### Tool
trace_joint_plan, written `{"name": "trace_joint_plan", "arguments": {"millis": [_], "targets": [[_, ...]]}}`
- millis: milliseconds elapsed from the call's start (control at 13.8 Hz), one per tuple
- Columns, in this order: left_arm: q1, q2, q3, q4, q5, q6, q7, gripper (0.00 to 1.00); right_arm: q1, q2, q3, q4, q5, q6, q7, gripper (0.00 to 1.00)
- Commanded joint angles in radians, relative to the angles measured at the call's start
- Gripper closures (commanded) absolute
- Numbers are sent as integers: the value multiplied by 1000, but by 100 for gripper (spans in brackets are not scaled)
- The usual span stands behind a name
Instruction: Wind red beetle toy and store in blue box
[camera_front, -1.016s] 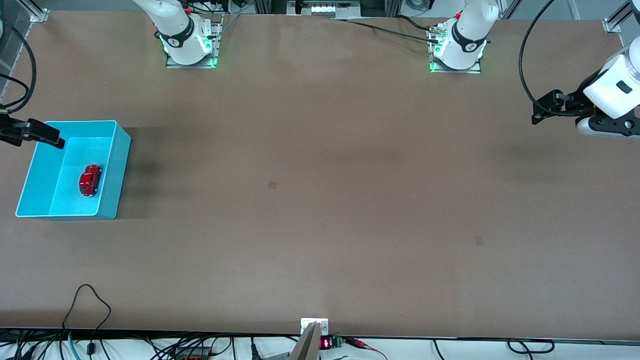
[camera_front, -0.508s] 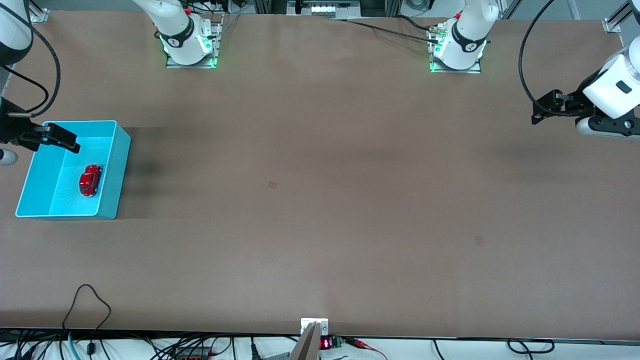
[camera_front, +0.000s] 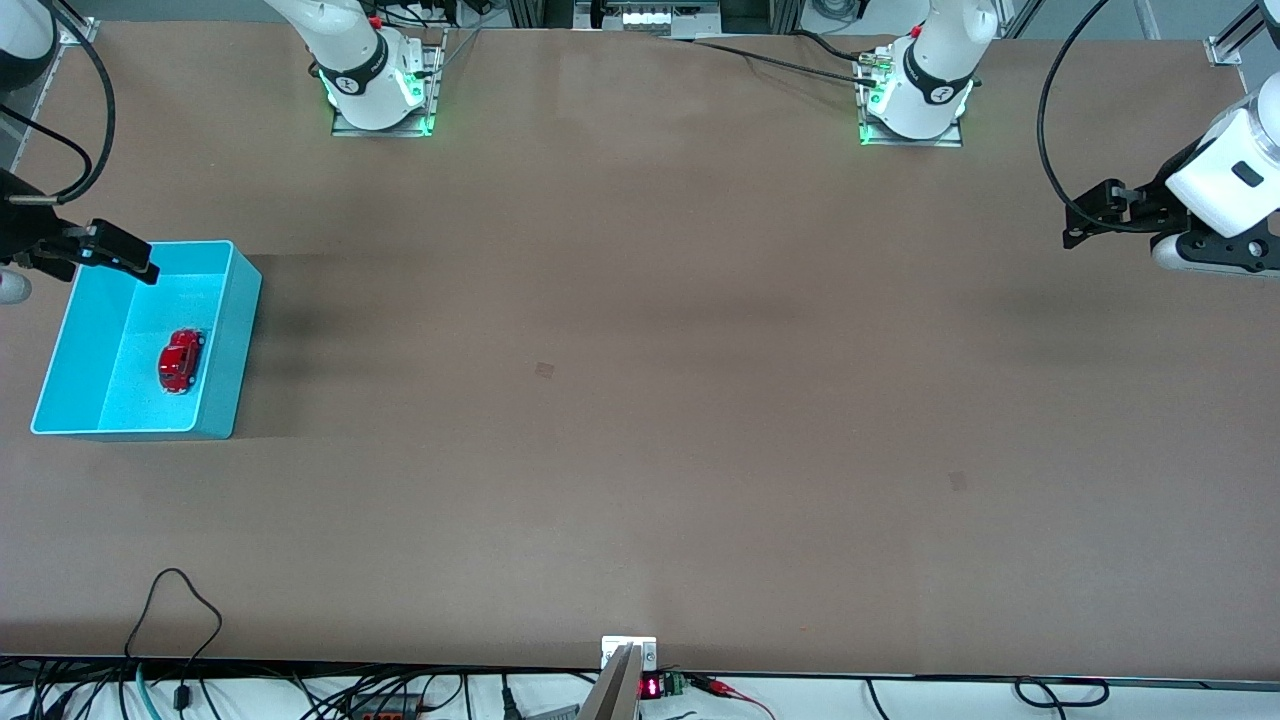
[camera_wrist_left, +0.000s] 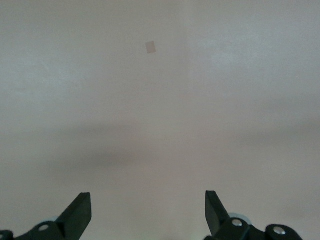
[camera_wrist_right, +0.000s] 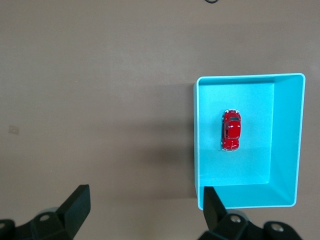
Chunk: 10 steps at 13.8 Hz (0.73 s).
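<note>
The red beetle toy (camera_front: 180, 360) lies on the floor of the blue box (camera_front: 245, 300) at the right arm's end of the table. In the right wrist view the toy (camera_wrist_right: 231, 130) sits near the middle of the box (camera_wrist_right: 287, 140). My right gripper (camera_front: 140, 265) is open and empty, up in the air over the box's corner nearest the robot bases; its jaws (camera_wrist_right: 145, 192) stand wide apart. My left gripper (camera_front: 1072, 238) is open and empty, waiting over the left arm's end of the table, with only bare table between its jaws (camera_wrist_left: 147, 200).
A small pale patch (camera_front: 544, 369) marks the table's middle, and another patch (camera_front: 958, 481) lies toward the left arm's end. A black cable loop (camera_front: 180, 600) lies by the table's front edge. The arm bases (camera_front: 375, 90) stand along the back.
My right gripper has shifted slightly further over the box's corner by the robot bases. The toy, box and left arm have not moved.
</note>
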Motion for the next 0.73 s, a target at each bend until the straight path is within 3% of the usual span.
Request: {"name": "trace_joint_plan", "arguments": {"millis": [0, 653], "targets": [[6, 13, -3, 28, 0, -19, 20, 0, 6, -36, 19, 2, 2, -40, 16, 0], [5, 15, -3, 31, 1, -18, 20, 0, -2, -43, 13, 1, 2, -46, 17, 0]]}}
